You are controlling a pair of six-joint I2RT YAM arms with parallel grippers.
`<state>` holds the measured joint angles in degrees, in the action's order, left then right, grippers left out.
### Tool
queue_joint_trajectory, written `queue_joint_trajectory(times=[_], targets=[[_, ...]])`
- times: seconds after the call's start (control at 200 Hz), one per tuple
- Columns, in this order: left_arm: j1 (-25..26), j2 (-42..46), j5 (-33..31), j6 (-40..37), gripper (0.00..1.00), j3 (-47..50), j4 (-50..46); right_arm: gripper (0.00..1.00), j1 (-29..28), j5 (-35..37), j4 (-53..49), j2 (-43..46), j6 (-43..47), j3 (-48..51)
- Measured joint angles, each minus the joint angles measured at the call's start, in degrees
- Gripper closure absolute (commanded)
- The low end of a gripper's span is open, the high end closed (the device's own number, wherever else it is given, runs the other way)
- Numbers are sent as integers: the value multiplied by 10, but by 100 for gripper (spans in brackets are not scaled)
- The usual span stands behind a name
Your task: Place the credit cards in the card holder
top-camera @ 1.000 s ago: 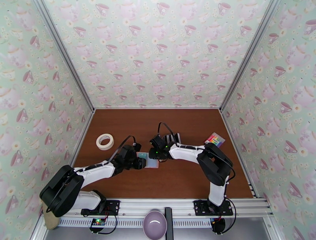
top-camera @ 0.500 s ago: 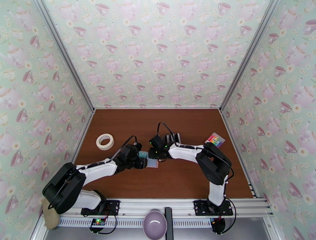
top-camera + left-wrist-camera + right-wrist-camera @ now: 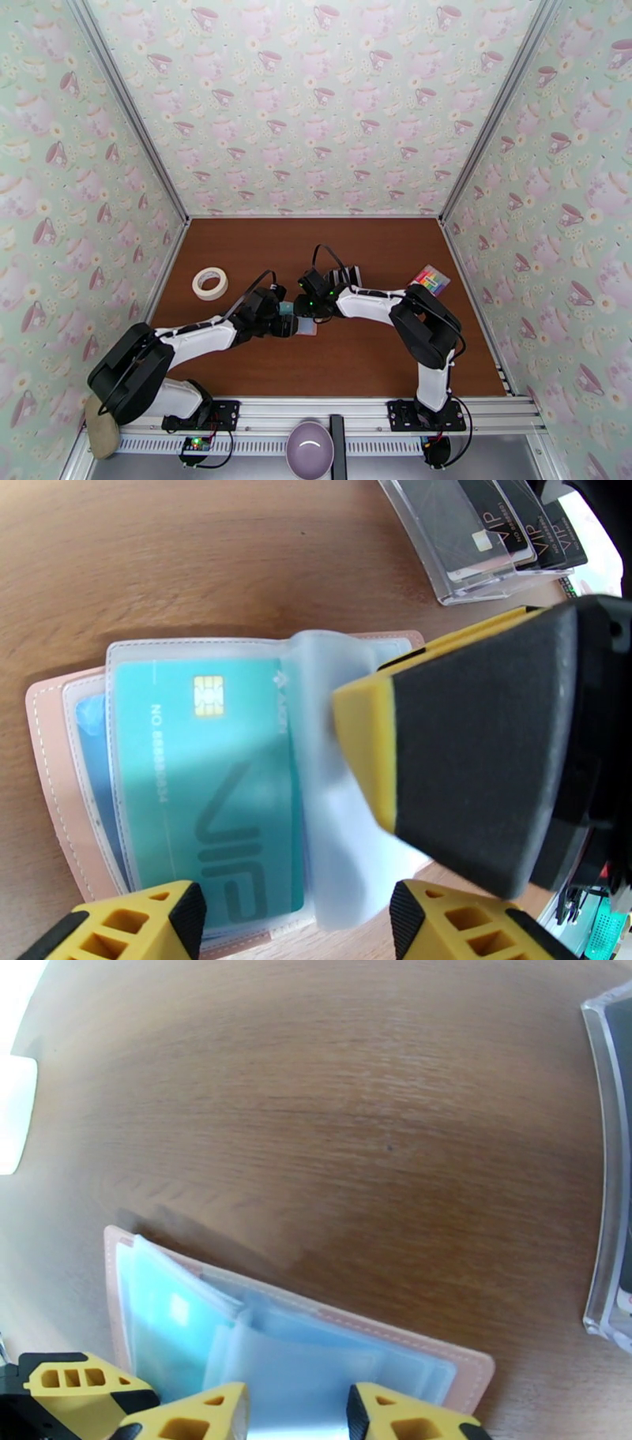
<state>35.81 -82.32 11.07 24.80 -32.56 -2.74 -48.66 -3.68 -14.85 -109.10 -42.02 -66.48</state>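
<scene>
Left wrist | teal card [image 3: 209, 780] sleeved | card holder [image 3: 49, 772] open

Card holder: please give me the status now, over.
Left end effector open over card holder. Right end effector on its clear sleeve, grip unclear. Teal card sleeved; black cards in stand.

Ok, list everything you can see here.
table: one, brown wood, booth floor
card holder: one, pale pink, lying open at table centre
teal credit card: one, teal, in the holder's clear sleeve
clear card stand: one, transparent, beyond the holder
black VIP cards: several, black, in the stand
tape roll: one, cream, table left
rainbow-striped block: one, multicoloured, table right
bowl: one, purple, below the near rail
left end effector: one, black and yellow, open over the holder
right end effector: one, black and yellow, at the holder's sleeves
</scene>
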Motion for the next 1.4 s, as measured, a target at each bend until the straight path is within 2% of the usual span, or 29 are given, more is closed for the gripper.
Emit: queue_joint_trajectory(times=[0.716,1.397], targets=[[3,-11,-3,-4,35,-8,2,61,0,-32,34,-11,-24,0],[4,-22,-6,-4,34,-16,3,59,25,-10,28,26,-22,18]])
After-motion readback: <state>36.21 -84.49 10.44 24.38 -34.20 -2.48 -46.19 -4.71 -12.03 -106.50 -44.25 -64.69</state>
